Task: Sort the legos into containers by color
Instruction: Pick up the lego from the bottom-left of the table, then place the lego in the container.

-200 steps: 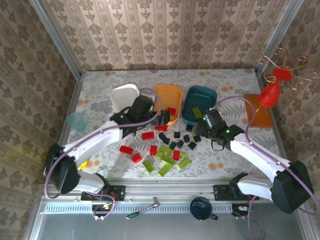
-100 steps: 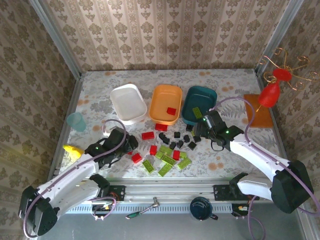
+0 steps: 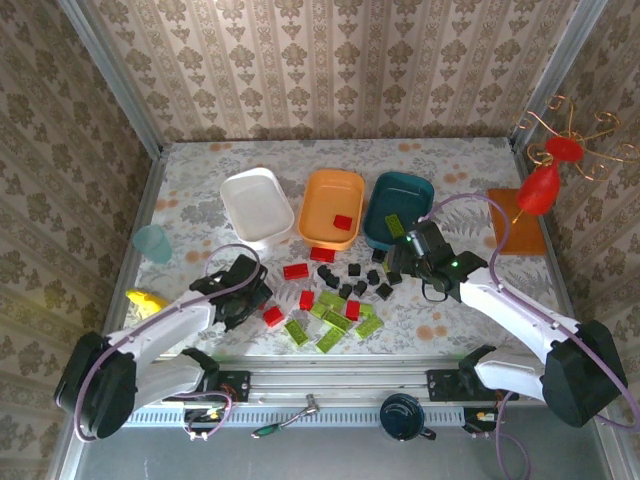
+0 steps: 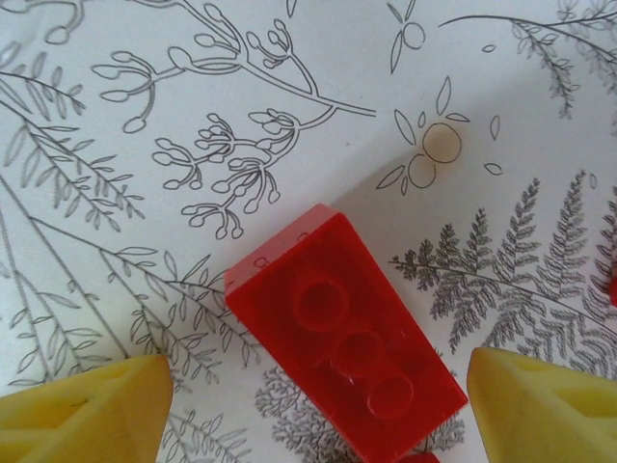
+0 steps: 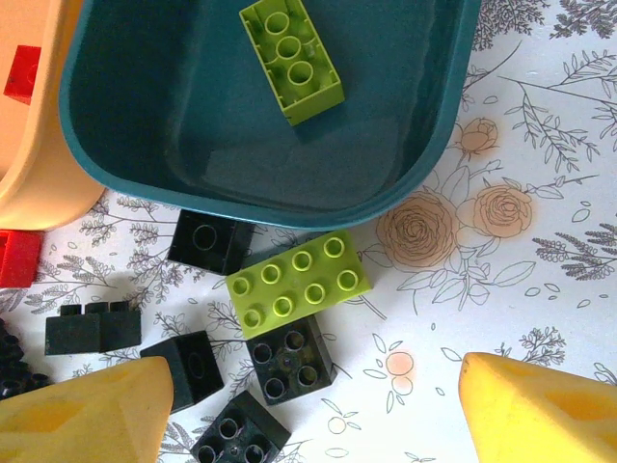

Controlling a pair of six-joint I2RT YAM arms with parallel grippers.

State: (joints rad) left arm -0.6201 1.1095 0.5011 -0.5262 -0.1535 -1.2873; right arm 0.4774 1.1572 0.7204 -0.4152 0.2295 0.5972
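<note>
In the left wrist view a red brick [image 4: 347, 338] lies flat on the cloth between my left gripper's [image 4: 313, 415] yellow fingers, which stand apart on either side without touching it. From above, the left gripper [image 3: 245, 292] hovers at the left end of the lego pile [image 3: 335, 300] of red, lime and black bricks. The right gripper [image 3: 400, 262] is open over black bricks [image 5: 289, 359] and a lime brick [image 5: 299, 283] beside the teal tub [image 5: 145, 145], which holds one lime brick [image 5: 291, 60]. The orange tub [image 3: 325, 195] holds a red brick [image 3: 343, 222]. The white tub [image 3: 258, 206] looks empty.
A pale-blue cup [image 3: 153, 243] stands at the left edge. An orange mat [image 3: 517, 225] and a red ornament on a wire stand [image 3: 545, 185] sit at the right. A yellow object [image 3: 145, 300] lies near the left arm. A mug [image 3: 403, 415] sits below the rail.
My left arm has pulled back from the orange tub to the near left and now sits low over a red brick, its jaws narrower. The right arm has not moved.
</note>
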